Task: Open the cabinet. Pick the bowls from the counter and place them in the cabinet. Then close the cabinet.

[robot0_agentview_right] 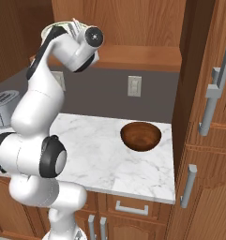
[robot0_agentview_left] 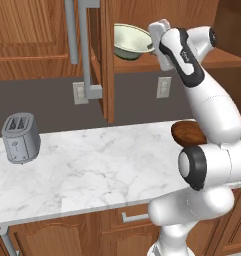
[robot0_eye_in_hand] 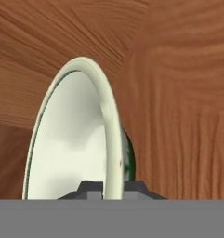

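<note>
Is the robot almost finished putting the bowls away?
About halfway. The cabinet door is already open. The gripper is shut on the rim of the cream bowl, holding it at the cabinet shelf, not yet let go. The brown bowl still sits on the counter. After that, the cabinet still needs closing.
</note>
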Controlling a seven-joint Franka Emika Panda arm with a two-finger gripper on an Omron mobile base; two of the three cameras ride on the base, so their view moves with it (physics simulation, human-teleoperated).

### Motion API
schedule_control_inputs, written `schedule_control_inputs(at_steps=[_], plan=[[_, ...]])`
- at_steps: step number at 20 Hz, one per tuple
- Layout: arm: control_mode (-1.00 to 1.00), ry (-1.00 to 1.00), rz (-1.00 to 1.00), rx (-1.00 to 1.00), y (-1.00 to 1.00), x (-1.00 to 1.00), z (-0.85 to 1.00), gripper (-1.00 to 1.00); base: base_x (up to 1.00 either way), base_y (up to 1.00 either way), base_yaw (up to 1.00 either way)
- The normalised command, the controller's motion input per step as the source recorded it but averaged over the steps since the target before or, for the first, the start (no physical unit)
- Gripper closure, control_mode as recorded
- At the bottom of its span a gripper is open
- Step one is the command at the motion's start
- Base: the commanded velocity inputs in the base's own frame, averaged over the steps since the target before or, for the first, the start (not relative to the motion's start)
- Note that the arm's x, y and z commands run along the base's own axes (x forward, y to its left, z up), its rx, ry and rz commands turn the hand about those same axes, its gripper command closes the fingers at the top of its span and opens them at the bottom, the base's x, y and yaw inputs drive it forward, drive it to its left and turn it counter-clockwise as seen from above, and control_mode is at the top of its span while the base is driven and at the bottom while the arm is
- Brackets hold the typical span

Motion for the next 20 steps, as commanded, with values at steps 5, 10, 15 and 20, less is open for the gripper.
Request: schedule_control_inputs(at_steps=[5, 10, 15, 20], plan=[[-1.0, 0.0, 0.0, -0.1, 0.5, 0.51, 0.0, 1.0, 0.0, 0.0, 0.0], [-1.0, 0.01, 0.0, -0.09, 0.43, 0.58, 0.0, 1.0, 0.0, 0.0, 0.0], [-1.0, 0.09, 0.0, -0.08, 0.59, 0.7, 0.0, 1.0, 0.0, 0.0, 0.0], [-1.0, 0.12, 0.0, -0.06, 0.72, 0.57, 0.01, -1.0, 0.0, 0.0, 0.0]])
